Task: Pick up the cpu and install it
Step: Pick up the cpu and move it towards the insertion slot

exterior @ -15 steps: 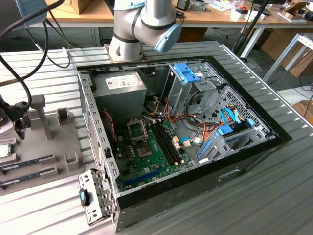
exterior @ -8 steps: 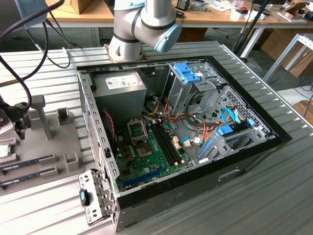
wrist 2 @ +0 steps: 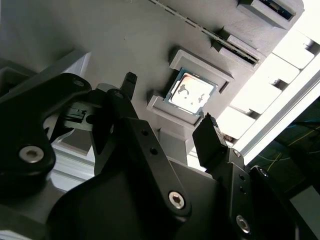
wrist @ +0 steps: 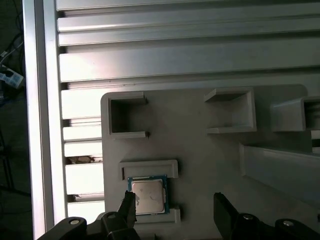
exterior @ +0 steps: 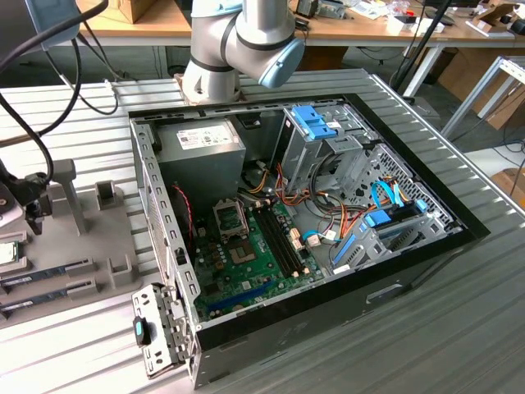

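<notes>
The cpu is a small square chip with a silver top and a green rim. It lies flat in a grey holder on the parts tray; it also shows in the second wrist view and at the exterior view's left edge. My gripper hovers just above the tray, open, with nothing between its fingers. One fingertip sits at the chip's edge and the other stands well off to the side. In the exterior view the gripper hangs over the tray. The socket lies on the motherboard inside the open case.
The open computer case fills the middle of the slatted metal table, with drive cages and cables inside. Memory sticks lie on the grey tray near the cpu. Raised grey brackets stand on the tray. A black cable loops above.
</notes>
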You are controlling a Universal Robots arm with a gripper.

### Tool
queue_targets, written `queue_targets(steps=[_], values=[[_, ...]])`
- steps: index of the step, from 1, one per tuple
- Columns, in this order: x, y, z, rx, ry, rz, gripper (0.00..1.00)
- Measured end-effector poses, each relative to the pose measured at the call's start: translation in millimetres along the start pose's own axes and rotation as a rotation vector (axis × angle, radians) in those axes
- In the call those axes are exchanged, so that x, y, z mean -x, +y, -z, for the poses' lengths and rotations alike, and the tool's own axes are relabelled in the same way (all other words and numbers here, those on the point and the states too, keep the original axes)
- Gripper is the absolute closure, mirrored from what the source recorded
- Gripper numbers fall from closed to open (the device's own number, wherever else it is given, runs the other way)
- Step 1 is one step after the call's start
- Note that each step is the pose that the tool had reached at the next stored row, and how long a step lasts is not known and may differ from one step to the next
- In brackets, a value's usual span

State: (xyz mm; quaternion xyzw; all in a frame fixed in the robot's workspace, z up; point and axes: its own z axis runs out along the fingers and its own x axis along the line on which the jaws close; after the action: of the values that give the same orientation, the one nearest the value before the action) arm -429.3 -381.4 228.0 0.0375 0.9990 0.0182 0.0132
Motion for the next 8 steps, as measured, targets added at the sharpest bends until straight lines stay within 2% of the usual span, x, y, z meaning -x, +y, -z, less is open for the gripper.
queue_targets(steps=[8], values=[[0.0,-0.1,-2.1,0.0,0.0,0.0,0.28]])
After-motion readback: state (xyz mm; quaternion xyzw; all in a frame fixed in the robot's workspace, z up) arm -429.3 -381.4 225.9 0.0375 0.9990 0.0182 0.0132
